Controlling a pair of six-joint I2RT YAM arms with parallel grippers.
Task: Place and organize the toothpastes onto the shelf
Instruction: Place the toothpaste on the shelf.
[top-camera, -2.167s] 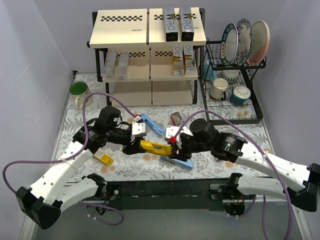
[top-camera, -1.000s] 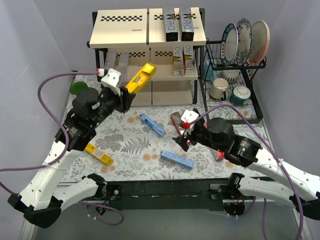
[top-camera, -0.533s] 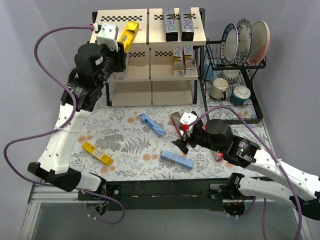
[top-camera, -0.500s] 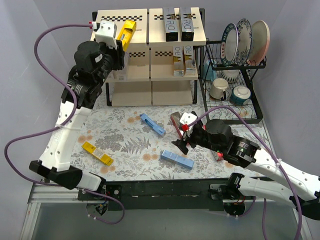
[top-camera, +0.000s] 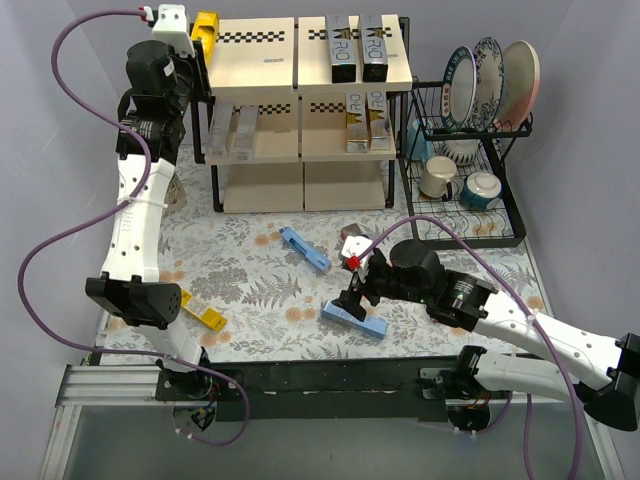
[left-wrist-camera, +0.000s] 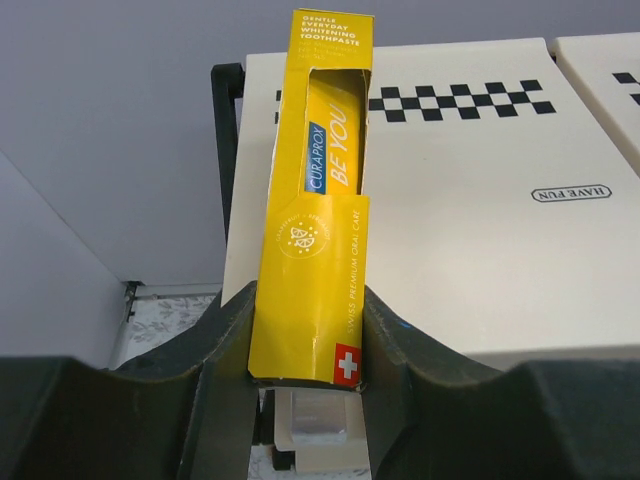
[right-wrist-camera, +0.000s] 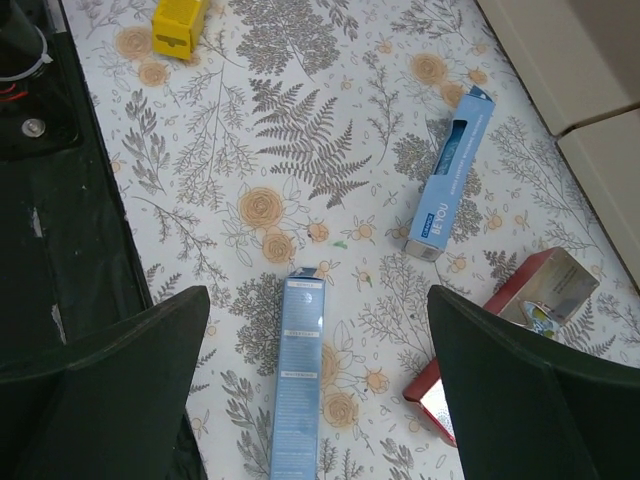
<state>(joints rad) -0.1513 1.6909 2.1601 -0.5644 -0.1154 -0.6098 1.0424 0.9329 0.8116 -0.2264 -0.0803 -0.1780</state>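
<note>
My left gripper (top-camera: 198, 38) is shut on a yellow toothpaste carton (left-wrist-camera: 315, 200), raised at the far left end of the shelf's top board (top-camera: 250, 60). In the left wrist view the carton stands between the fingers (left-wrist-camera: 225, 340) and lies along the board's left edge (left-wrist-camera: 240, 180). My right gripper (top-camera: 352, 292) hangs open over a light blue carton (right-wrist-camera: 297, 385) lying on the table, not touching it. Another blue carton (top-camera: 303, 248), a red one (top-camera: 352, 236) and a yellow one (top-camera: 200, 313) also lie on the table. Two black cartons (top-camera: 358, 45) rest on the top board. Gold-white (top-camera: 358, 120) and silver (top-camera: 232, 128) ones sit on the middle tier.
A black wire dish rack (top-camera: 470, 215) with plates (top-camera: 490, 80) and mugs (top-camera: 440, 175) stands right of the shelf. The black base rail (top-camera: 330, 385) runs along the near edge. Purple cables loop from both arms.
The left arm has risen and swung left, carrying the yellow carton from the shelf's front to the top board's left end. The right gripper has opened over the light blue carton.
</note>
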